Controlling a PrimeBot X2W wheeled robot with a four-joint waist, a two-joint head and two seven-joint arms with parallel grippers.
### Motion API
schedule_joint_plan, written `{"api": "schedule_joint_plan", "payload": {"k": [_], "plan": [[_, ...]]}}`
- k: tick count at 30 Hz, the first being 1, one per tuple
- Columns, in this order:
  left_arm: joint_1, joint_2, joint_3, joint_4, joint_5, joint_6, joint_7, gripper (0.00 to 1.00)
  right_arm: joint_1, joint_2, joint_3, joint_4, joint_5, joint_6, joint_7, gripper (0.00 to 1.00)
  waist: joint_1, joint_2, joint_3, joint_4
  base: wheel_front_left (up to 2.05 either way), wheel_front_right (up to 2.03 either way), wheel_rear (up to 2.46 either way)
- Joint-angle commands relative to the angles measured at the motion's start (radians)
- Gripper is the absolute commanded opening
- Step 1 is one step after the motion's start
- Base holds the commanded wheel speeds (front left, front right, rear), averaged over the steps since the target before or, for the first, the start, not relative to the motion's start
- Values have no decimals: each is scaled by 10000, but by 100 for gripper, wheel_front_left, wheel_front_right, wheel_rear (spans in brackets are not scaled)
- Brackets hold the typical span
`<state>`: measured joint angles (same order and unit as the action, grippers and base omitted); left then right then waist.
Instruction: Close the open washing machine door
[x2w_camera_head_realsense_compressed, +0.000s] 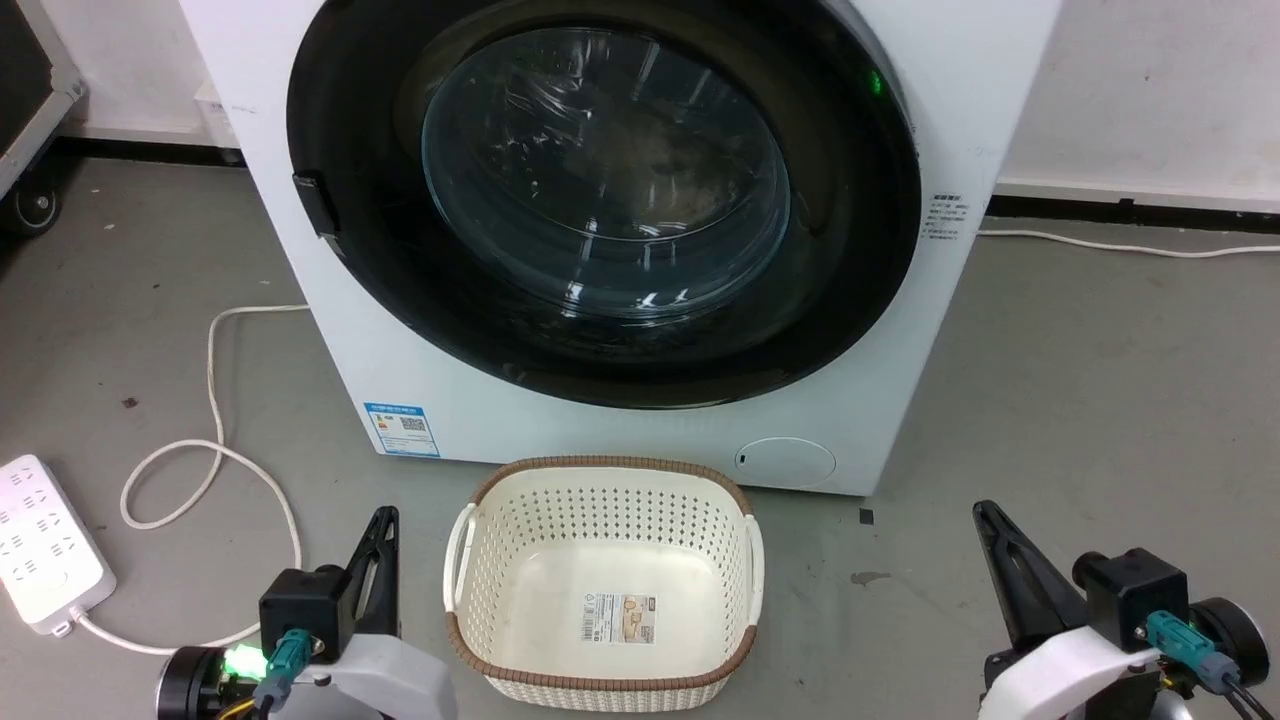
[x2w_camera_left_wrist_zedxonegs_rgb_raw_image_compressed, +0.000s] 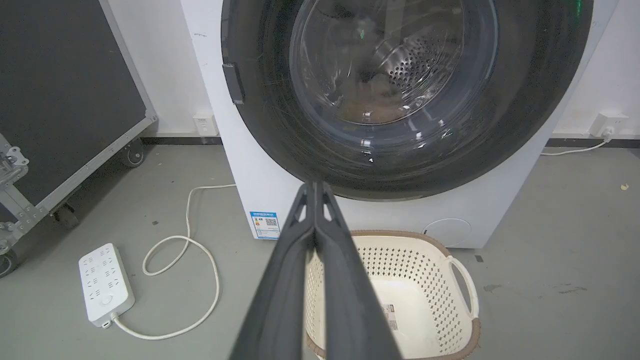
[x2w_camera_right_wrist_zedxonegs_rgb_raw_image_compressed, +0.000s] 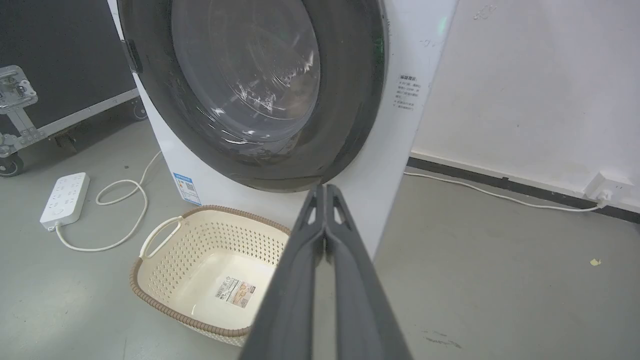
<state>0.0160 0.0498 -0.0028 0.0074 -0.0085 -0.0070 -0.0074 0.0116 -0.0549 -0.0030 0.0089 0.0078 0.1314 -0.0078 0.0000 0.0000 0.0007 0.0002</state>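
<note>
Head view: both sets of my jaws sit low, the left jaws at the lower left and the right jaws at the lower right, tips pointing toward the machine.
Left jaws: pressed together, the two dark fingers (x2w_camera_left_wrist_zedxonegs_rgb_raw_image_compressed: 292, 270) touching at their tips with nothing between them.
Right jaws: also pressed together, the fingers (x2w_camera_right_wrist_zedxonegs_rgb_raw_image_compressed: 352, 290) meeting at the tips and holding nothing.
Door: the washing machine door (x2w_camera_head_realsense_compressed: 605, 190) is ahead of and above both sets of jaws, roughly midway between them and well apart from either. Its glossy black ring lies flush against the front of the white washing machine (x2w_camera_head_realsense_compressed: 370, 350).
Glass: through the clear window I see the holed steel drum (x2w_camera_left_wrist_zedxonegs_rgb_raw_image_compressed: 420, 60).
Latch: a small dark handle (x2w_camera_head_realsense_compressed: 318, 205) sits on the door's edge on the side of my left jaws.
Basket: a cream basket (x2w_camera_head_realsense_compressed: 600, 520) with a brown rim stands on the floor (x2w_camera_head_realsense_compressed: 1080, 400) between my two sets of jaws, just in front of the machine.
Power strip: a white power strip (x2w_camera_head_realsense_compressed: 40, 545) lies on the floor outward of my left jaws, and its cable (x2w_camera_head_realsense_compressed: 213, 370) loops toward the machine.
Wall side: beyond my right jaws a white cord (x2w_camera_right_wrist_zedxonegs_rgb_raw_image_compressed: 500, 196) runs along the wall base to a wall socket (x2w_camera_right_wrist_zedxonegs_rgb_raw_image_compressed: 606, 187).
Case: a black wheeled case (x2w_camera_left_wrist_zedxonegs_rgb_raw_image_compressed: 65, 90) stands far out past my left jaws.
</note>
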Motion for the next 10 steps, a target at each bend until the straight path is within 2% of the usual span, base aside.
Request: {"api": "schedule_joint_plan", "payload": {"k": [1, 10], "plan": [[-160, 5, 28, -74, 85, 70, 73, 0, -116, 47, 30, -89, -78, -7, 77, 0, 0, 0, -7, -2, 0, 0, 0], [-160, 5, 28, -74, 85, 70, 74, 0, -116, 47, 30, -89, -78, -7, 78, 0, 0, 0, -7, -2, 0, 0, 0]]}}
